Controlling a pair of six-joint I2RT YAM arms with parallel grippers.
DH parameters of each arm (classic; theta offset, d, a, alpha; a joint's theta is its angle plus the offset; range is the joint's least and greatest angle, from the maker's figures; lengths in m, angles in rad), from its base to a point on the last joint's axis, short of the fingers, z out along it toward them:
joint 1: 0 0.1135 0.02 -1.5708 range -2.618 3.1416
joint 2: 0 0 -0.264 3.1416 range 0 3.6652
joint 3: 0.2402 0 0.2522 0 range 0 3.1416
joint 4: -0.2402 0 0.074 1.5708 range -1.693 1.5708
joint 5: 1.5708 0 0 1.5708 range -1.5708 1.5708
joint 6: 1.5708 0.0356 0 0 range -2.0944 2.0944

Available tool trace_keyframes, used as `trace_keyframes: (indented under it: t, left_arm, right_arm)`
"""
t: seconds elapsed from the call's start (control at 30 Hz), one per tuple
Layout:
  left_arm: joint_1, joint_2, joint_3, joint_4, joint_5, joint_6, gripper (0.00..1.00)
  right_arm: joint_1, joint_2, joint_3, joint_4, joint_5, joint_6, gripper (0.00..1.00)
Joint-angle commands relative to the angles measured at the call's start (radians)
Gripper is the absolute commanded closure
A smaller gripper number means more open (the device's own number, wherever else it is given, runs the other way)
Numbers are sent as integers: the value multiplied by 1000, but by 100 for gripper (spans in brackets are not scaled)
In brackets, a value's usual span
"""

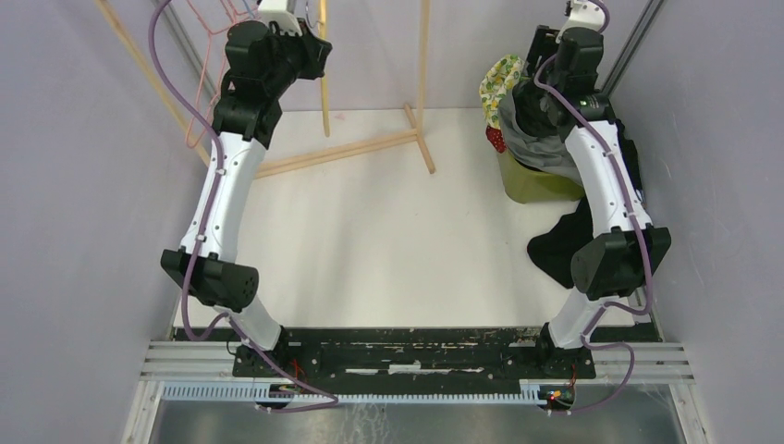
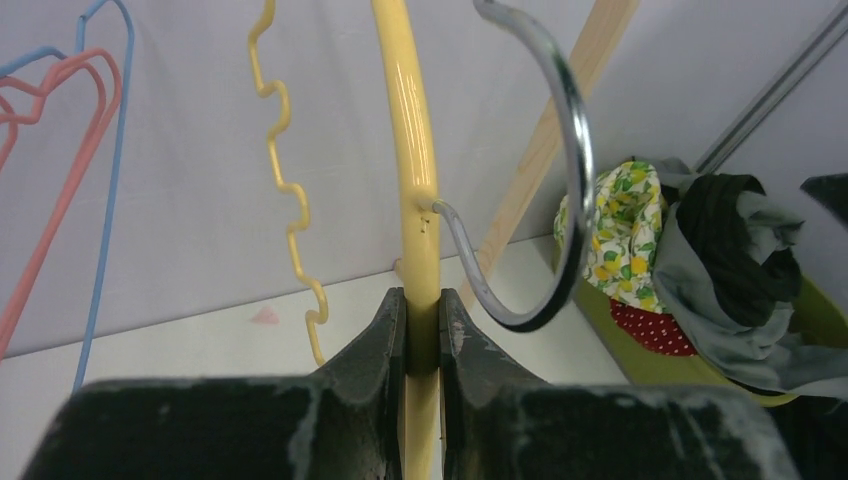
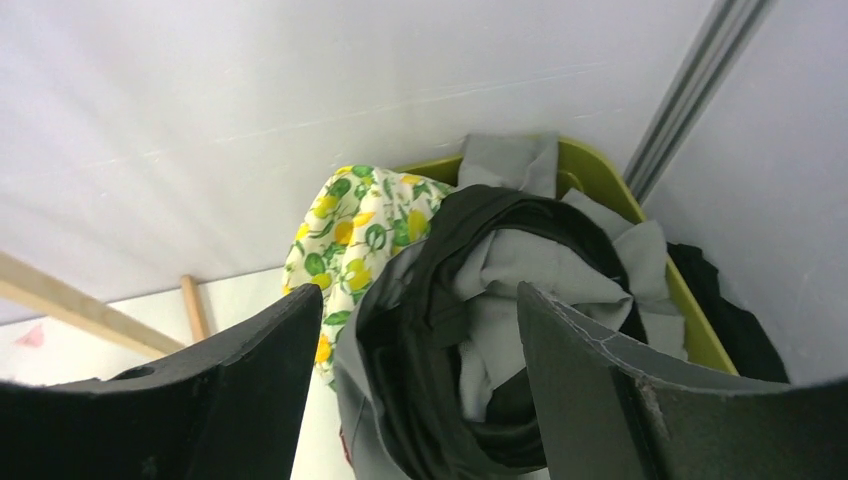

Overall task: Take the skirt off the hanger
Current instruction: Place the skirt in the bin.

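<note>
The left fingers are clamped on the bare yellow hanger. The right fingers are apart above the green bin, where the grey skirt (apparently) tops the heap. Risk: lifting fingers snag cloth, dragging it out.

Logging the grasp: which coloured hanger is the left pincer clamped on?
The yellow hanger, clamped in the left pincer; the pink hanger and blue hanger hang apart, untouched.

A robot lab booth: blank grey walls, white table, metal mounting rail.
</note>
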Motion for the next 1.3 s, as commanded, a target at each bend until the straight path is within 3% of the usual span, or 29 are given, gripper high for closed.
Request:
trace_keyframes:
  t: [0.0, 0.33, 0.53, 0.83, 1.27]
  left_arm:
    - [100, 39, 64, 183, 187, -177, 97]
    - [165, 161, 255, 205, 286, -255, 97]
    - [164, 179, 278, 203, 289, -267, 97]
    - [176, 320, 460, 154, 286, -373, 97]
    - [202, 311, 380, 166, 298, -376, 97]
  right_arm:
    - [21, -67, -20, 55, -29, 9, 23]
    - [59, -77, -45, 75, -36, -2, 25]
    - [62, -81, -52, 83, -35, -2, 25]
    - [64, -89, -36, 86, -35, -2, 26]
    - [64, -117, -73, 115, -10, -12, 26]
